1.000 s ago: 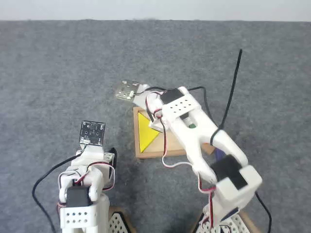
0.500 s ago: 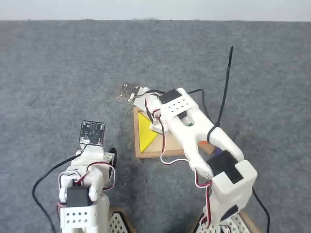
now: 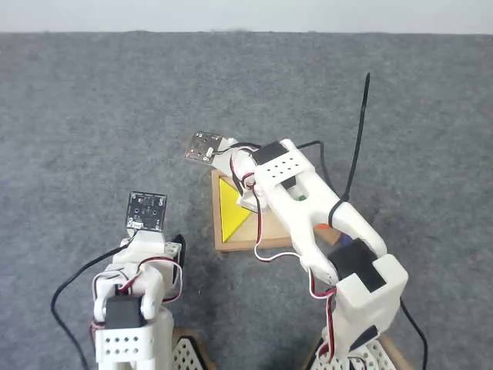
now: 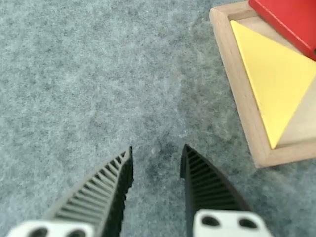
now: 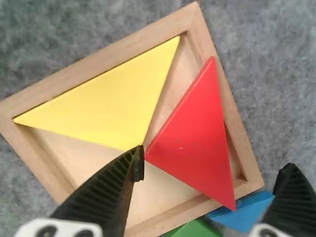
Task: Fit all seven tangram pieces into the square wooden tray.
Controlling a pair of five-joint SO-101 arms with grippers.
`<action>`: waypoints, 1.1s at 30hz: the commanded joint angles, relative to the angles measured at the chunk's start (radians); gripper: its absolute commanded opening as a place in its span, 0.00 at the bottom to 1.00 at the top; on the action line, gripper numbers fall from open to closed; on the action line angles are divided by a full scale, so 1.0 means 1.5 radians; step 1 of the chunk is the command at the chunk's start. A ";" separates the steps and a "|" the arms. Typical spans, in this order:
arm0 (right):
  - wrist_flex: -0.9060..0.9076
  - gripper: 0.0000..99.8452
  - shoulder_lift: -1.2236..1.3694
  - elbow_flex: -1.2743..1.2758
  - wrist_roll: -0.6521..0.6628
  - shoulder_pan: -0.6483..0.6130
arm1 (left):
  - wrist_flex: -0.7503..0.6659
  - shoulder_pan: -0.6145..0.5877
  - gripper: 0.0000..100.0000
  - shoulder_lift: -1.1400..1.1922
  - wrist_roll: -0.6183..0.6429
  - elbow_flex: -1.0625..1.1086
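The square wooden tray (image 5: 29, 133) holds a yellow triangle (image 5: 108, 108) flat against one side. A red triangle (image 5: 195, 143) lies beside it, its outer edge riding over the tray rim and one corner past the frame. My right gripper (image 5: 215, 165) hangs open just above the red triangle, one finger at each side. A blue piece (image 5: 242, 215) and a green piece (image 5: 195, 229) lie outside the tray. In the high view the right arm covers most of the tray (image 3: 218, 231). My left gripper (image 4: 155, 158) stands open over bare carpet beside the tray (image 4: 242, 103).
Grey carpet covers the whole table. A black cable (image 3: 358, 131) rises from the right arm. The left arm (image 3: 135, 293) sits at the near left, with open carpet to its left and beyond the tray.
The right arm's elbow has swung a little to the left over the tray and its cable leaned with it; in the last half second it has held still. The left arm has not moved.
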 commanded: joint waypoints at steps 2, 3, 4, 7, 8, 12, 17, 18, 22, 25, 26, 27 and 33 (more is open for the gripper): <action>0.013 0.39 -0.039 -0.037 -0.028 0.030 | 0.006 0.001 0.15 -0.018 -0.004 -0.006; 0.020 0.39 -0.061 -0.040 -0.041 0.046 | 0.006 0.001 0.15 -0.018 -0.004 -0.006; 0.027 0.39 -0.087 -0.042 -0.055 0.068 | 0.006 0.001 0.15 -0.018 -0.004 -0.006; 0.029 0.28 -0.170 -0.038 -0.128 0.129 | 0.006 0.001 0.15 -0.018 -0.004 -0.006; 0.024 0.22 -0.189 -0.028 -0.166 0.143 | 0.006 0.001 0.15 -0.018 -0.004 -0.006; -0.046 0.04 -0.210 0.069 -0.239 0.160 | 0.006 0.001 0.15 -0.018 -0.004 -0.006; -0.189 0.05 -0.177 0.178 -0.240 0.158 | 0.006 0.001 0.15 -0.018 -0.004 -0.006; -0.193 0.06 -0.167 0.180 -0.239 0.158 | 0.006 0.001 0.15 -0.018 -0.004 -0.006; -0.197 0.06 -0.137 0.176 -0.238 0.157 | 0.006 0.001 0.15 -0.018 -0.004 -0.006; -0.197 0.06 -0.112 0.155 -0.238 0.150 | 0.006 0.001 0.15 -0.018 -0.004 -0.006; -0.197 0.06 -0.103 0.151 -0.238 0.146 | 0.006 0.001 0.15 -0.018 -0.004 -0.006; -0.197 0.06 -0.095 0.147 -0.238 0.142 | 0.006 0.001 0.15 -0.018 -0.004 -0.006; -0.192 0.06 -0.063 0.116 -0.238 0.095 | 0.006 0.001 0.15 -0.018 -0.004 -0.006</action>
